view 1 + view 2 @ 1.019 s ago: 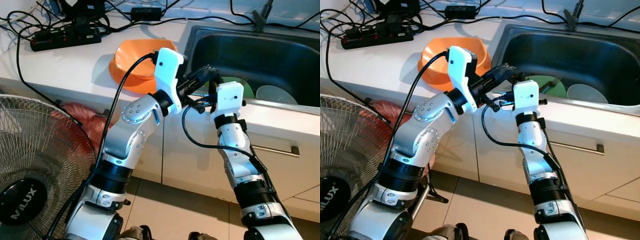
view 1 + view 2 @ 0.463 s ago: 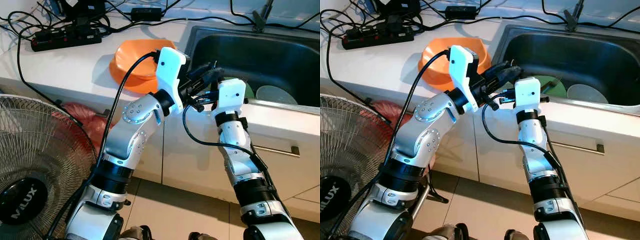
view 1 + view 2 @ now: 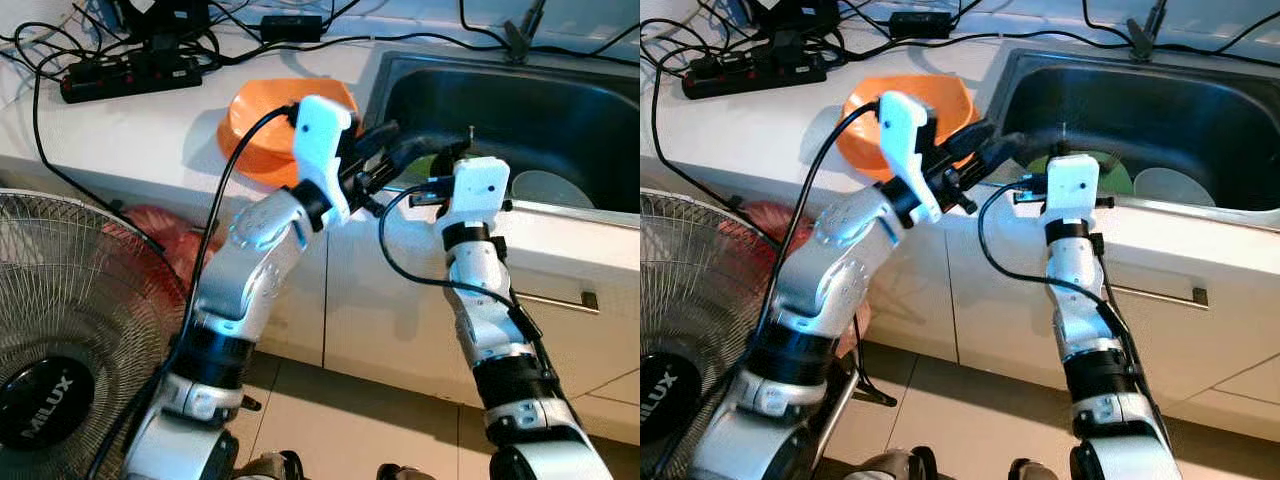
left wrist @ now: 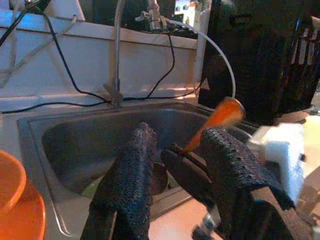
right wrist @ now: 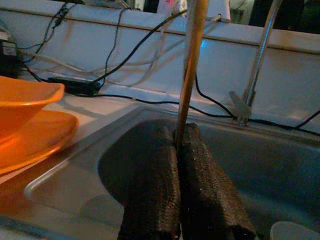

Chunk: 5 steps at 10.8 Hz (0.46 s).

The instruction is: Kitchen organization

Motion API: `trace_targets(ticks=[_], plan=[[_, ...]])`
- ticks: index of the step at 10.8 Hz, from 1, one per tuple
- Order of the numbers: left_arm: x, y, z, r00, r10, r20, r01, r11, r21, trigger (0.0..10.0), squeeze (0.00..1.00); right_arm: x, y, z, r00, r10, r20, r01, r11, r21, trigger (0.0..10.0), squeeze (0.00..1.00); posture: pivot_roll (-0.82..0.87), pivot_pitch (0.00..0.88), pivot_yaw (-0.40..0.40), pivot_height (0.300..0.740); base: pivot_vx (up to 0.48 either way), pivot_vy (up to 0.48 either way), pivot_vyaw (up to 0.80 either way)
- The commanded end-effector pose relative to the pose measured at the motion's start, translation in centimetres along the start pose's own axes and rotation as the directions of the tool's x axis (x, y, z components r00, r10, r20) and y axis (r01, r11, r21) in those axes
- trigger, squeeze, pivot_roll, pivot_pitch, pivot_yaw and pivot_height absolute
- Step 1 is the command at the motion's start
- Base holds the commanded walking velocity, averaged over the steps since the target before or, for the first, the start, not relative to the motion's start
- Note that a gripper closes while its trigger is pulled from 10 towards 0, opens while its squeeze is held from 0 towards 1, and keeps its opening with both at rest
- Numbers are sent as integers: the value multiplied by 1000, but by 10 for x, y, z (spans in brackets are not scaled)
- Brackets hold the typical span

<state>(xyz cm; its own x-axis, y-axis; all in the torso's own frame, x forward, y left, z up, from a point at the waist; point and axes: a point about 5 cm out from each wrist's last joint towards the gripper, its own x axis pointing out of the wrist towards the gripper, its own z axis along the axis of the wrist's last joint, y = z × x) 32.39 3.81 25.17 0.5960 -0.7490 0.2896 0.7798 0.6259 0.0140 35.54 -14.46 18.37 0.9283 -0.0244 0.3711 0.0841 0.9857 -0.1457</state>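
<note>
Right gripper (image 5: 177, 150) at the front rim of the dark steel sink (image 3: 560, 110), jaws pressed together, pinching a thin orange-brown stick-like utensil handle (image 5: 189, 65) that stands upright out of the jaws. Left gripper (image 4: 175, 160) just beside it over the sink's near-left corner, jaws spread, w/ the utensil's orange tip (image 4: 220, 117) showing betw. its fingers (image 4: 132, 170); not gripping anything. Orange plastic bowl on an orange plate (image 3: 262, 130) sits on the white worktop (image 3: 130, 140) just behind the left gripper. In the sink beyond the jaws: green plate (image 3: 1115, 175) and pale round dish (image 3: 552, 188). Black power strip (image 3: 130, 75) w/ cables at the worktop's back. Floor fan (image 3: 70, 330) near the left arm.
</note>
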Motion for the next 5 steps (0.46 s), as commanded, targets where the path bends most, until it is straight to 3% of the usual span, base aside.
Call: trace_targets(ticks=[1, 3, 5], plan=[[-3, 0, 5, 1000, -1, 25, 1, 1000, 8, 10000, 0, 5, -5, 3, 1000, -31, 6, 30, 999, 13, 10000, 0, 23, 119, 77, 740, 0, 0, 0], [-6, 2, 3, 999, 27, 24, -27, 1000, 6, 10000, 0, 15, -6, 2, 999, -32, -3, 32, 999, 8, 10000, 0, 28, 118, 75, 740, 0, 0, 0], [-24, 12, -12, 993, 119, -28, -118, 993, 23, 10000, 0, 37, -13, 8, 1000, -26, -17, 26, 1000, -14, 10000, 0, 46, 119, 70, 740, 0, 0, 0]])
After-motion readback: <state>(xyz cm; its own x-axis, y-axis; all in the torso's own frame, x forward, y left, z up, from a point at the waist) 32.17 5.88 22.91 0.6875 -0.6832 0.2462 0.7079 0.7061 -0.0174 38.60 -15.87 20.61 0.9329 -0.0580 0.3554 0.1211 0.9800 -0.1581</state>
